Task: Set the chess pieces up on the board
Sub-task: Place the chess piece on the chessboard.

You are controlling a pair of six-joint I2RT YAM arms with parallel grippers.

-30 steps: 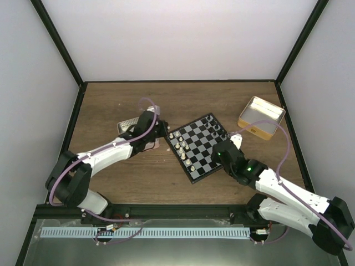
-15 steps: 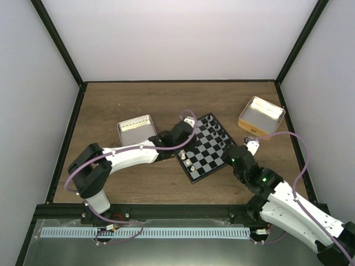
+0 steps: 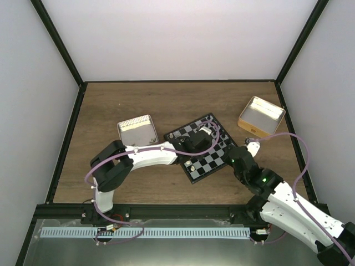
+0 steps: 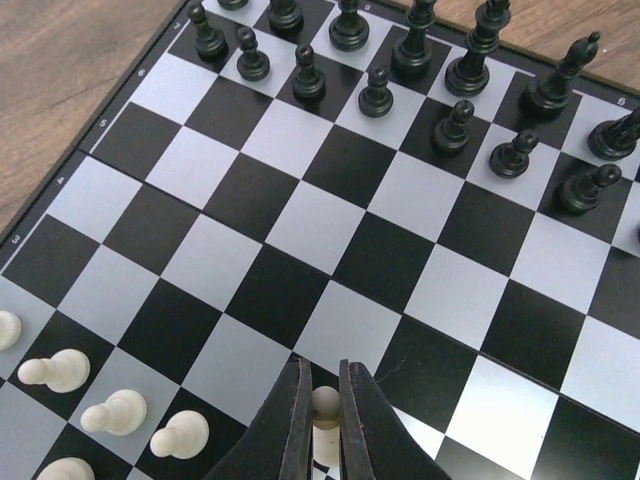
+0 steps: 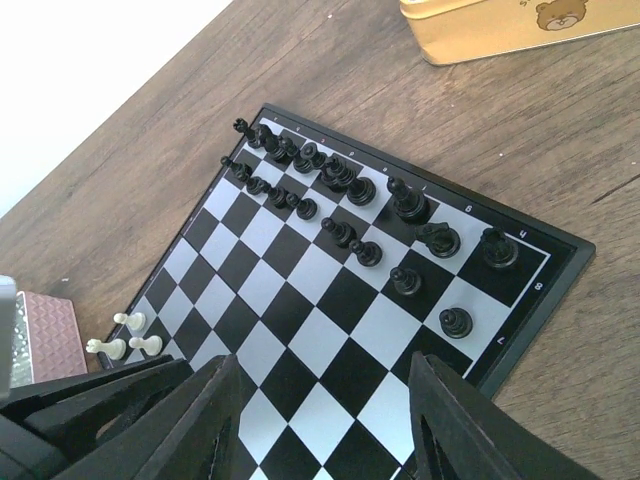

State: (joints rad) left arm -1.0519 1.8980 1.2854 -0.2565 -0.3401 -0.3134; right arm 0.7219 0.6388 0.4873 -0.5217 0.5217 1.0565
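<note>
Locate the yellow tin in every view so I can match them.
Top external: yellow tin at the right, past the board.
Left wrist: not in it.
Right wrist: top right corner.
Shared landmark: the black chess pieces.

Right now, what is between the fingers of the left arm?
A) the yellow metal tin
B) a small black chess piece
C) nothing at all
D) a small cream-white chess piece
D: in the left wrist view the dark left fingers are shut on a small cream-white chess piece, over the black and light-grey chequered board.
</note>
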